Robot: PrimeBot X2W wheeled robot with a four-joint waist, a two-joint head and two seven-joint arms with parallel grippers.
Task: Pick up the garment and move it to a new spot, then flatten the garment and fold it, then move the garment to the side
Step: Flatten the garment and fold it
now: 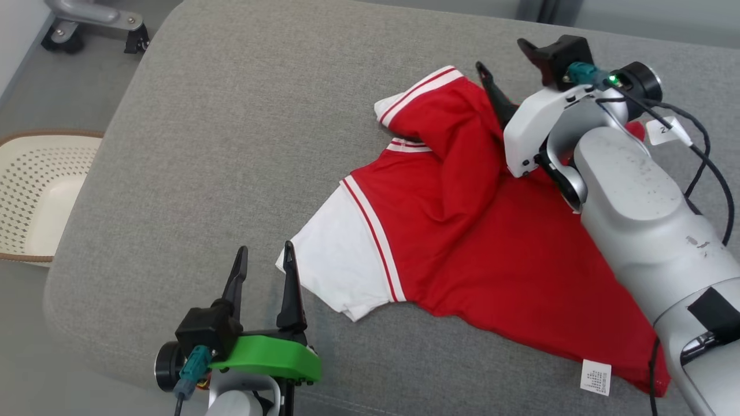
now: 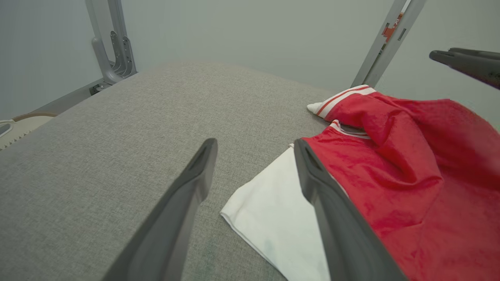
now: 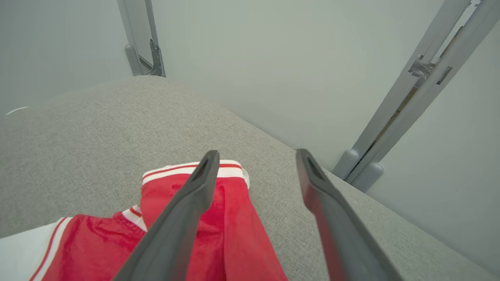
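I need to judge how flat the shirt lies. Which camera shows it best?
The head view: the shirt lies almost whole there, from white sleeve to hem, a red fold flopped across it. The left wrist view gives the white sleeve and part of the red body; the right wrist view mainly the striped edge.

Garment (image 1: 462, 231): I see it lying on the tabletop (image 1: 231, 144), toward my 1 o'clock.
Left gripper (image 1: 265, 247): fingers (image 1: 291, 289) just beside the garment's 8 o'clock edge.
Right gripper (image 1: 502, 55): above the garment's 1 o'clock end.
Basket (image 1: 34, 190): off the tabletop, my 9 o'clock.
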